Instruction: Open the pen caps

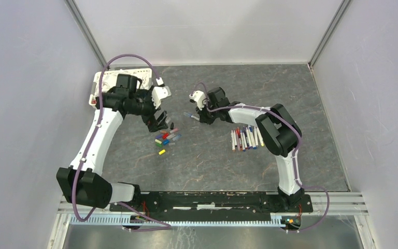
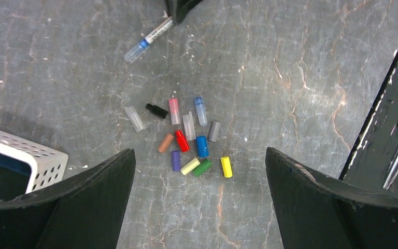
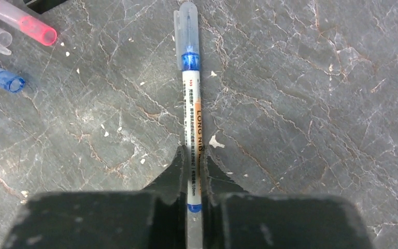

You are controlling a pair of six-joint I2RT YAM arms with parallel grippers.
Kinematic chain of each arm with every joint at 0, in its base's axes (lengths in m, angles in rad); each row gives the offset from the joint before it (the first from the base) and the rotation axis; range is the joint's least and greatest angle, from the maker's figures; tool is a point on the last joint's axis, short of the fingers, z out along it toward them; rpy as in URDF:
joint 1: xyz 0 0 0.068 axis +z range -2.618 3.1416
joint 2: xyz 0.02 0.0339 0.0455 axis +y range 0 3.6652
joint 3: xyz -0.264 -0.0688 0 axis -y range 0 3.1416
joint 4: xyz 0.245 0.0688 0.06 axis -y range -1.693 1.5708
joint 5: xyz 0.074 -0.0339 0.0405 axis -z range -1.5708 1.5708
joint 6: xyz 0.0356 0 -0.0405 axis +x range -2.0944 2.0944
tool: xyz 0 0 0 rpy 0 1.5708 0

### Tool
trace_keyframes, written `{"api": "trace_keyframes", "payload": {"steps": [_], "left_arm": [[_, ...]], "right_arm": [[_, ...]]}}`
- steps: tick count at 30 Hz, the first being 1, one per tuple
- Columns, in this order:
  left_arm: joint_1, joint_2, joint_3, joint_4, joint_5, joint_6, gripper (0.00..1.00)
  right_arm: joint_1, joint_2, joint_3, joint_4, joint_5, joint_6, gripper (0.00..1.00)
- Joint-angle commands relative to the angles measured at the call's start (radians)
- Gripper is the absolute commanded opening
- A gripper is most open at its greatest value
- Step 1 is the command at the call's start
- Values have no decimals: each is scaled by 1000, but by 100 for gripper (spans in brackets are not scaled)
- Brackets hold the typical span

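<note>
Right gripper (image 3: 194, 158): your fingers are pinched tight on the white barrel of one pen (image 3: 192, 104). They grip it near its rear end, so most of the barrel sticks out ahead. Its cap (image 3: 186, 31), clear with a clip and a blue collar just below, sits on the far tip. From the wrist view you cannot tell whether the pen touches the table (image 3: 316, 104) or hangs just above it.

Left gripper (image 1: 160, 121): spread wide, nothing between the fingers (image 2: 83, 207). It hovers over the loose caps (image 2: 182, 140), apart from them.

Loose caps: a tight scatter on the grey table. In the top view they lie between your two grippers, nearer the left one. You can pick out yellow, green, blue, red, brown, purple, black and grey. There are also several clear sleeves, one tinted pink, one tinted blue. The black cap lies at the far edge of the scatter.

Row of pens (image 1: 246, 139): side by side next to the right arm's forearm, well apart from the loose caps.

Basket (image 2: 31, 155): white, perforated, at the far left of the table, partly hidden under the left arm's wrist.
</note>
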Motion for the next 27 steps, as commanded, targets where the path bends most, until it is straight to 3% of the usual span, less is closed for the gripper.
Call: {"api": "trace_keyframes", "payload": {"steps": [1, 7, 13, 24, 27], "left_arm": [[0, 1, -68, -22, 39, 143, 100], [-2, 0, -200, 17, 69, 323, 100], [-36, 49, -191, 31, 117, 413, 100], [-198, 122, -202, 67, 31, 407, 100], [-234, 137, -200, 67, 30, 389, 94]], "right_arm": [[31, 8, -28, -75, 32, 46, 0], [13, -166, -180, 35, -265, 181, 0], [15, -272, -292, 99, -586, 325, 0], [23, -407, -424, 196, -679, 440, 0], [25, -414, -418, 195, -688, 451, 0]]}}
